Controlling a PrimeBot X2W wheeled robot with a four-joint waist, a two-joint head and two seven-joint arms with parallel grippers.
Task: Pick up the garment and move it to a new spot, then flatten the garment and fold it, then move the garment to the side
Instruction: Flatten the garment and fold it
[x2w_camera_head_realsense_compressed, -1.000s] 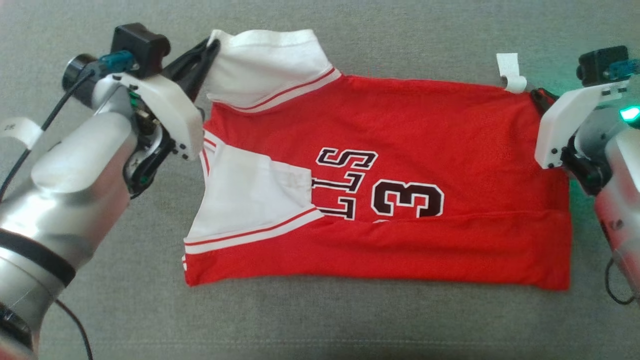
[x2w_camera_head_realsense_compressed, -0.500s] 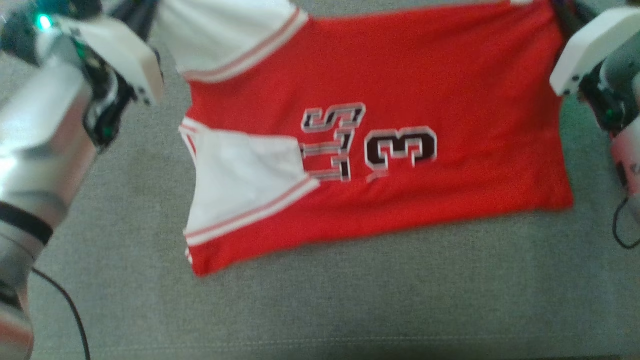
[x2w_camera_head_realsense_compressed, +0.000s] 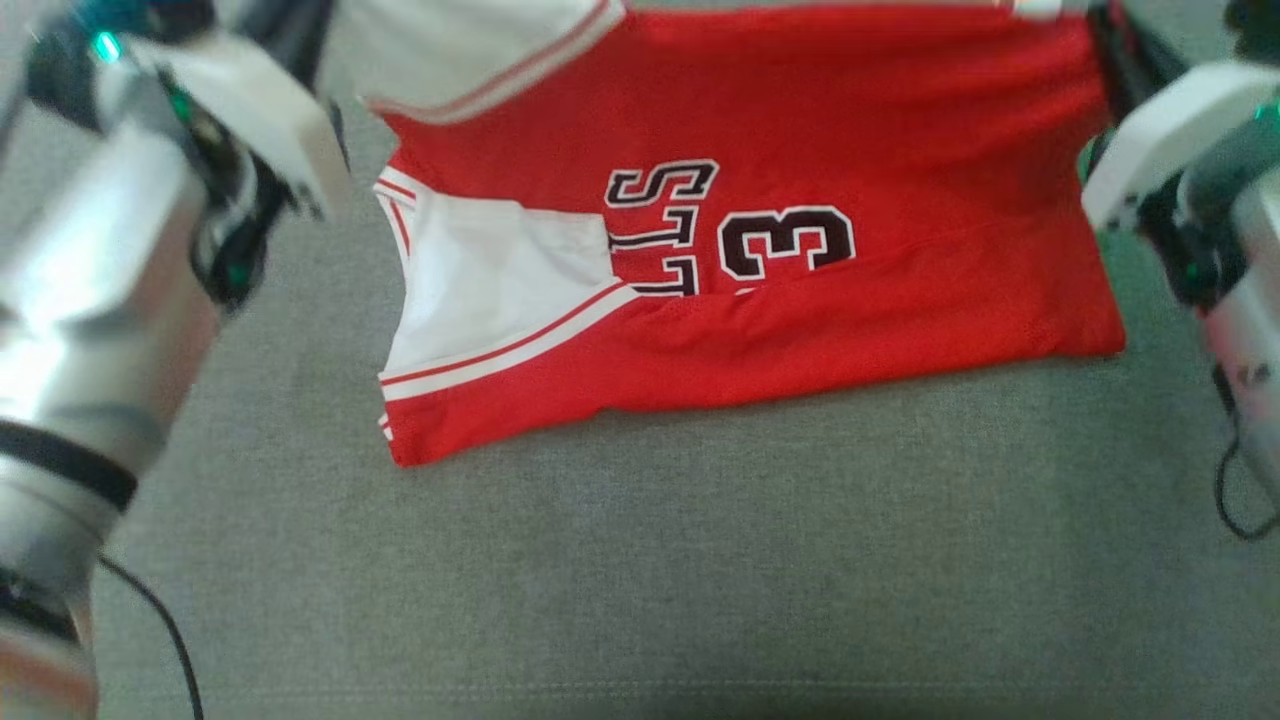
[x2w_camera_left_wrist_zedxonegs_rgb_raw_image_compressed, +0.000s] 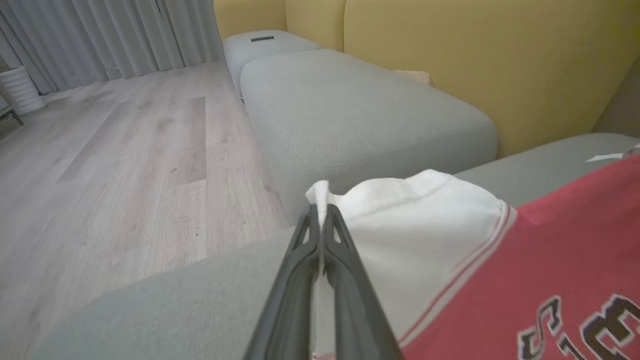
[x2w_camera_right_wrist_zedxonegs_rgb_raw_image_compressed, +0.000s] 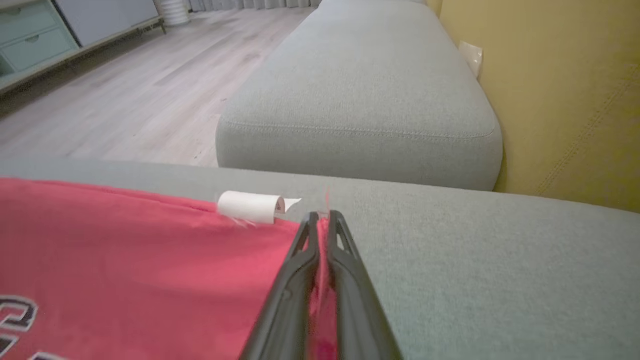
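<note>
we hold the garment, a red jersey with white panels, by two corners of its far edge. our left gripper has its two dark fingers pressed together on the tip of the white sleeve, with a little peak of white cloth poking up between the tips. our right gripper is likewise pinched narrow on the red corner at the other end, and a strip of red cloth runs down between its fingers. a small rolled white label sits on the red edge just beside the right fingertips.

in the head view the garment stretches across between our two arms. its near part lies on the grey seat cushion, with a soft crease running across it, while the far edge reaches the top of that view, where the grippers are. the dark letters and the 3 face up. the near left corner hangs a little lower in the view than the near right one.

beyond the fingers we see a neighbouring grey cushion, a yellow backrest and a pale wooden floor.
</note>
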